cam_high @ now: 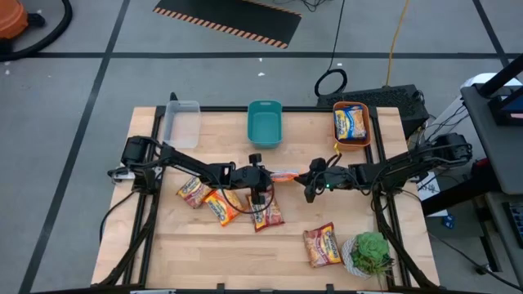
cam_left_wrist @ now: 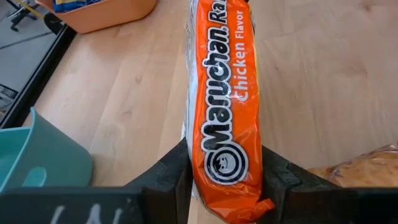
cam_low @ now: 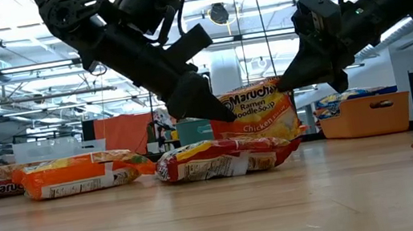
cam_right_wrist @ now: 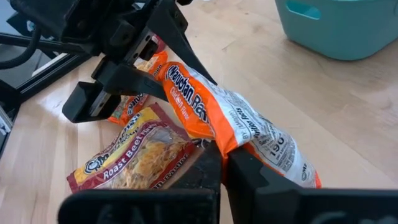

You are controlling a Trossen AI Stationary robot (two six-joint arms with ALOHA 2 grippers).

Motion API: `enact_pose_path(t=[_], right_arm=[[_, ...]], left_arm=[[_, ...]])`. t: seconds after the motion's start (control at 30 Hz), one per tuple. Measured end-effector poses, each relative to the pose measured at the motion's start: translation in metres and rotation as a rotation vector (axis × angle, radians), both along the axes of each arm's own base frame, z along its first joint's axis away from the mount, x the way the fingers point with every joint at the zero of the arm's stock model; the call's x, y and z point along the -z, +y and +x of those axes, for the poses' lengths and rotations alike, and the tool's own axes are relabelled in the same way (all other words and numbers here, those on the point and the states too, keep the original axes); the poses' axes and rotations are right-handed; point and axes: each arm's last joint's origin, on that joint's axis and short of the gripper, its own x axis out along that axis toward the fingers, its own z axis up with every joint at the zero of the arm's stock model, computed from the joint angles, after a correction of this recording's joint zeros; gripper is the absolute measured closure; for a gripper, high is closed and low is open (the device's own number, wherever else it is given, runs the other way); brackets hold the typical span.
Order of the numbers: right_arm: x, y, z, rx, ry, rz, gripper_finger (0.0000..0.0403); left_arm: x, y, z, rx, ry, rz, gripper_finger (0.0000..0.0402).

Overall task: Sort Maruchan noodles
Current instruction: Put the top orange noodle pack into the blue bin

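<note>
Orange plastic Maruchan chicken packet point(cam_high: 283, 175), frame centre, is clenched at opposite ends by left gripper point(cam_high: 263, 173) and right gripper point(cam_high: 307, 176); four flat ramen packets point(cam_high: 237, 205) lie below.
</note>
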Motion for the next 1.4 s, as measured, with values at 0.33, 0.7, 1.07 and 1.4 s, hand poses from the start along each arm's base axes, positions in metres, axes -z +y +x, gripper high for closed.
enact_pose_path(t=[0.33,0.7,1.07,1.4], right_arm=[[-0.012,0.001,-0.003,-0.078,-0.049,-0.017,0.0319],[-0.072,-0.002,-0.034,-0.167,-0.337,-0.150,0.0243],[-0.101,-0.006,-0.070,-0.216,-0.447,-0.435,0.0242],[-0.106,-0.010,-0.075,-0.157,-0.389,-0.714,0.0243]], left_arm=[[-0.005,-0.003,-0.003,0.015,0.014,-0.028,0.0281],[-0.063,-0.002,-0.023,0.083,-0.067,-0.017,0.0282],[-0.107,0.061,-0.046,-0.012,-0.145,0.113,0.0282],[-0.111,0.143,-0.068,-0.089,-0.197,0.005,0.0282]])
